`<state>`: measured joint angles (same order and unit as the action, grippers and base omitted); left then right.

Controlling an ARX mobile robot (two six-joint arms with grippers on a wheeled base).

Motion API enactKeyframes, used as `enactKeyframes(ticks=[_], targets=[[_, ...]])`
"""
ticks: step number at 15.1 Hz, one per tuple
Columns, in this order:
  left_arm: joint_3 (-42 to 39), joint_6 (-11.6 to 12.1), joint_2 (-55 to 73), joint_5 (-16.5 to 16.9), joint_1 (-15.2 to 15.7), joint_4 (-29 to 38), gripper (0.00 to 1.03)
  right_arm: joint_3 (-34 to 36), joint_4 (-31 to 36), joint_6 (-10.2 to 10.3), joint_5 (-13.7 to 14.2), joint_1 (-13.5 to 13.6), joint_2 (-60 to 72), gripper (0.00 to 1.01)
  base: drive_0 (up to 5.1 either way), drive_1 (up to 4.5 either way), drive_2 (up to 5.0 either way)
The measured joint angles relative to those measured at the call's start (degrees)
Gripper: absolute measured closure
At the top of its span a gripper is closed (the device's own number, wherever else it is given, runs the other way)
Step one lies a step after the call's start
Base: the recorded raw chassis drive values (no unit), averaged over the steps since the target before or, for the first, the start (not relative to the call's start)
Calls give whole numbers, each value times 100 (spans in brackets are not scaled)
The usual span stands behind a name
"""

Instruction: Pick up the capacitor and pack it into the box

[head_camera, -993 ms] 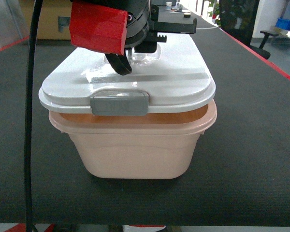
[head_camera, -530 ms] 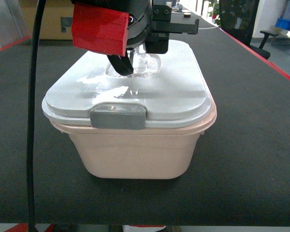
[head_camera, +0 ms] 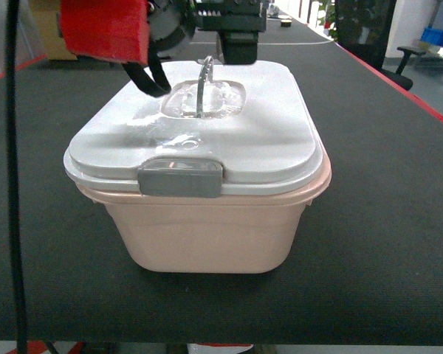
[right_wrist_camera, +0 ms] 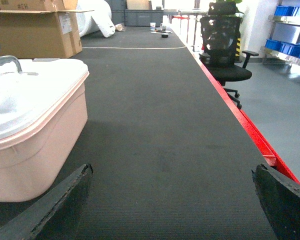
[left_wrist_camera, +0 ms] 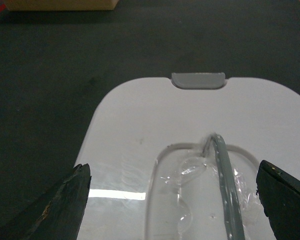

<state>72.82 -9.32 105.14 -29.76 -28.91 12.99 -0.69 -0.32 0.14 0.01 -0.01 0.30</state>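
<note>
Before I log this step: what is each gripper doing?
Left gripper: open, empty, above the box lid.
Right gripper: open, empty.

Box body [head_camera: 207, 236]: you see pale pink plastic, plain, no pattern.
Lid [head_camera: 266, 125]: white, glossy, with bright glare patches.
Latch [head_camera: 181, 177]: flat mid grey.
Handle [head_camera: 204, 85]: clear, reading grey-green in your left wrist view.
Table mat [head_camera: 384, 221]: dark charcoal, fine woven texture, red strip along the edges.
Left gripper [left_wrist_camera: 175, 200]: black fingers [left_wrist_camera: 60, 207], scuffed pale at the tips.
Left arm housing [head_camera: 103, 29]: bright red.
Cardboard box [right_wrist_camera: 32, 30]: plain brown with a white label.
Office chair [right_wrist_camera: 225, 55]: black.
Bins [right_wrist_camera: 292, 11]: blue.
</note>
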Motion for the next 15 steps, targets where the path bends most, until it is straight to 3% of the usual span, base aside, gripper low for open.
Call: enactKeyframes(ticks=[3, 4, 5, 7, 8, 9, 10, 12, 13, 15], targets=[[-111, -101, -619, 7, 160, 98, 5, 0, 0, 0, 2, 0, 0, 3, 0, 0, 0], [-328, -76, -901, -24, 291, 238, 5, 0, 0, 0, 2, 0, 0, 3, 0, 0, 0], [-769, -70, -1349, -92, 632, 367, 5, 0, 0, 0, 0, 0, 2, 3, 0, 0, 0], [-1672, 236, -2151, -313, 1266, 850, 5, 0, 0, 0, 2, 0, 2, 3, 0, 0, 0], [-2304, 507, -2732, -485, 1646, 1091, 5, 0, 0, 0, 0, 0, 2, 3, 0, 0, 0], [-2870, 601, -3237, -527, 1943, 1088, 5, 0, 2, 0, 0, 0, 2, 3, 0, 0, 0], [-3281, 651, -3462, -612, 2057, 1056, 5, 0, 0, 0, 2, 0, 2, 3, 0, 0, 0], [-3307, 699, -3276, -514, 1998, 1027, 5, 0, -2, 0, 0, 0, 2, 3, 0, 0, 0], [-3418, 791, -3289, -59, 2061, 1488, 8, 0, -2, 0, 0, 0, 0, 3, 0, 0, 0], [-4179, 828, -3783, 1735, 2411, 2452, 29, 0, -2, 0, 2, -2, 2, 3, 0, 0, 0]])
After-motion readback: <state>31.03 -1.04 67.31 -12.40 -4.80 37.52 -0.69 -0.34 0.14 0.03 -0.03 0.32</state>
